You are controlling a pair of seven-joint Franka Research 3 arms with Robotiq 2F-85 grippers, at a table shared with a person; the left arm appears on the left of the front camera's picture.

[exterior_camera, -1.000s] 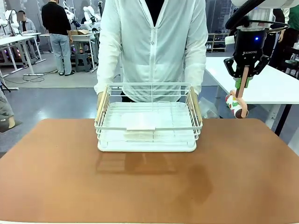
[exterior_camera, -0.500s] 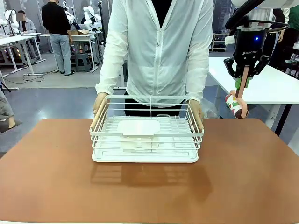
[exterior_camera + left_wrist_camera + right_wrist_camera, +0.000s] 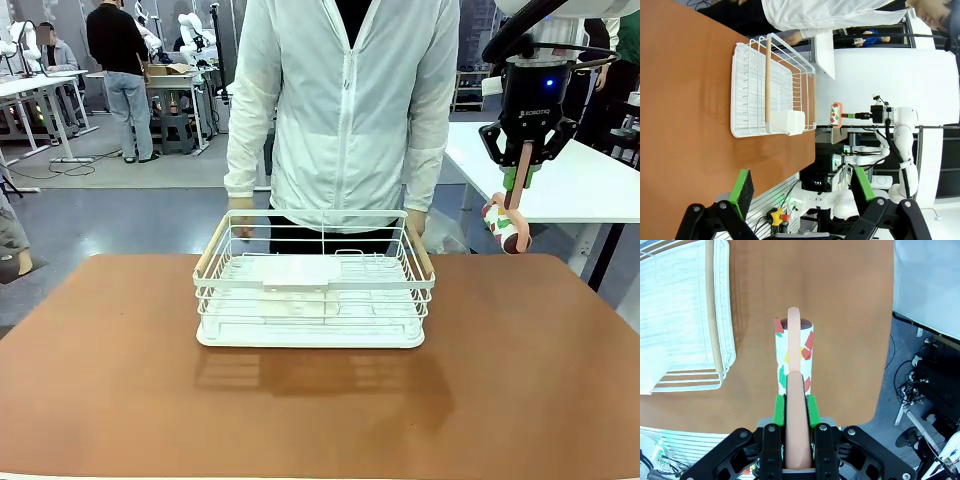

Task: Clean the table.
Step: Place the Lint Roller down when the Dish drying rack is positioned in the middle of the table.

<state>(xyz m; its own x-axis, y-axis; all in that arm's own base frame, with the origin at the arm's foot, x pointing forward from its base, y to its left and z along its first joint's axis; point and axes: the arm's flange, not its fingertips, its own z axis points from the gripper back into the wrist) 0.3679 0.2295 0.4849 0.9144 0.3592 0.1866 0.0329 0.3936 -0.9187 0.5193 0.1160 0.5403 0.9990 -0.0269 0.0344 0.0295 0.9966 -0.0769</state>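
Observation:
The reddish-brown table (image 3: 520, 380) carries a white wire basket (image 3: 315, 291) with wooden side handles at its far middle. A person in a white jacket stands behind it, hands (image 3: 240, 208) at the basket's far corners. High above the table's far right corner, my right gripper (image 3: 523, 165) is shut on the pink handle of a roller tool (image 3: 507, 228). Its white head with red and green patches (image 3: 794, 357) hangs over the table beside the basket (image 3: 715, 315). My left gripper (image 3: 804, 186) is open with nothing between its green pads, above the table (image 3: 685, 125) and well away from the basket (image 3: 747, 95).
A white box (image 3: 296, 273) hangs on the basket's near rim. A white-topped table (image 3: 580, 185) stands to the right behind the brown one. Bare tabletop lies in front of the basket and on both sides.
The person has set the basket down on the table, a little nearer to me, and straightened up. Neither arm has moved.

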